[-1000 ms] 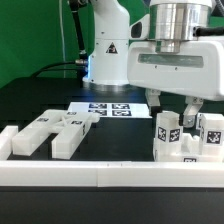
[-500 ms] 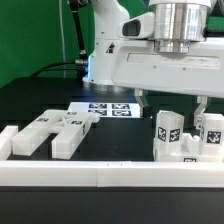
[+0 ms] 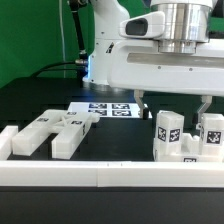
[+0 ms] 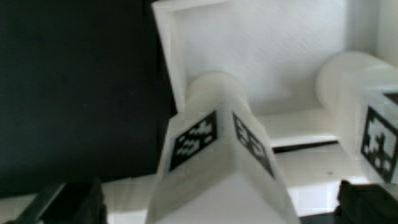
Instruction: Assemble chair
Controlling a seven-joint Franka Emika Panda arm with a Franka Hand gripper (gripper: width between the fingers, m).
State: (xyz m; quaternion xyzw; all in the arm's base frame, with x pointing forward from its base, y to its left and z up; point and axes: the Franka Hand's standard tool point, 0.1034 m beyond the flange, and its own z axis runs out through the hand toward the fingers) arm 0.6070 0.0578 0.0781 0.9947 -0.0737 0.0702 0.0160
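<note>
From the exterior view, the claw [image 3: 172, 103] hangs released, its jaws spread wide and gripping nothing, just above a tagged upright piece [image 3: 168, 135] of the chair that stands almost straight beneath it. A second tagged piece [image 3: 211, 136] stands close beside the first, under the claw's outer jaw toward the exterior view's right. The loose chair parts [image 3: 50, 132] lie well away from the claw toward the exterior view's left. The marker board [image 3: 105, 107] lies flat behind them on the black surface [image 3: 40, 100], and the white rail [image 3: 100, 178] runs along in front. From the wrist view, the tagged upright piece [image 4: 217, 150] sits between the two dark fingertips [image 4: 64, 206], but it shows a ridge where two tagged faces meet, so it seems turned relative to the jaws. The second tagged piece [image 4: 366, 105] is near one side, beyond a narrow gap. The step in hand looks like taking hold of the piece below, though that is a judgement. To do it well, centre the claw over the piece and turn the wrist until the pads face flat sides, not the ridge. Then come straight down with the outer jaw threading the gap without nudging the neighbour — and clench only once both pads are level on the piece.
</note>
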